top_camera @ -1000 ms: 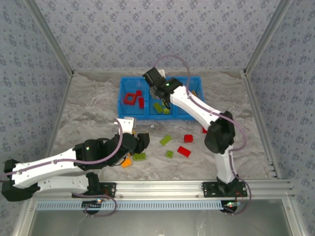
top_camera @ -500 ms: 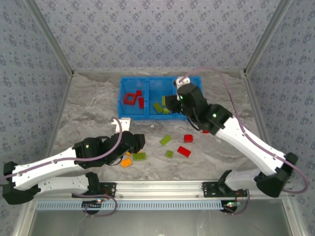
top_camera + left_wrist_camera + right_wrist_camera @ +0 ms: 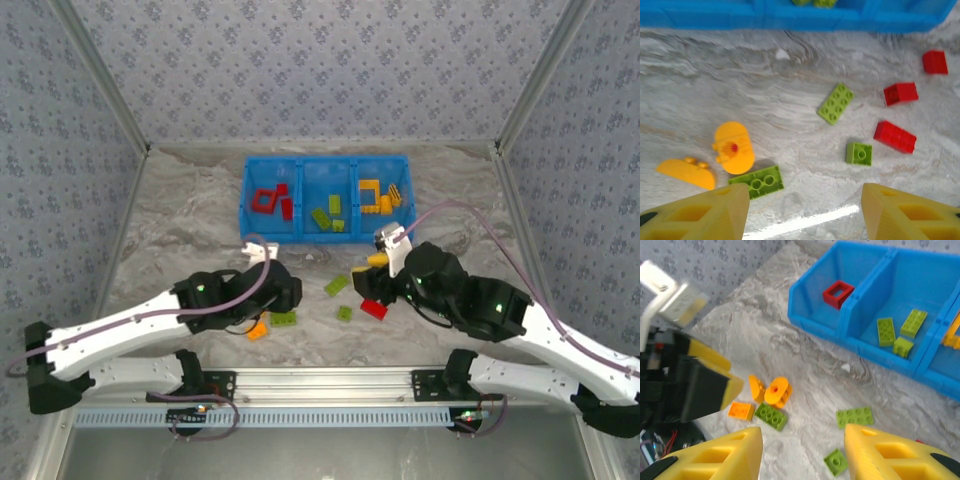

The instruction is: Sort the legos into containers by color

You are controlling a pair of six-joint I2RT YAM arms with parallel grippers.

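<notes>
Marbled tabletop (image 3: pixel 180 230), studded plastic legos (image 3: pixel 835 103)

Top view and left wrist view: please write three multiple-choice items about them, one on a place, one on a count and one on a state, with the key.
1. In the bin, which compartment holds the green bricks?
A. left
B. middle
C. right

2. In the left wrist view, how many red bricks lie on the table?
A. one
B. three
C. five

3. How do the jaws of the left gripper stand?
A. shut on a green brick
B. shut on an orange piece
C. open, holding nothing

Key:
1 B: the green ones lie between the compartment with red and the one with orange.
2 B: three red ones sit at the right of that view.
3 C: the jaws stand wide apart, with bare table between them.
</notes>
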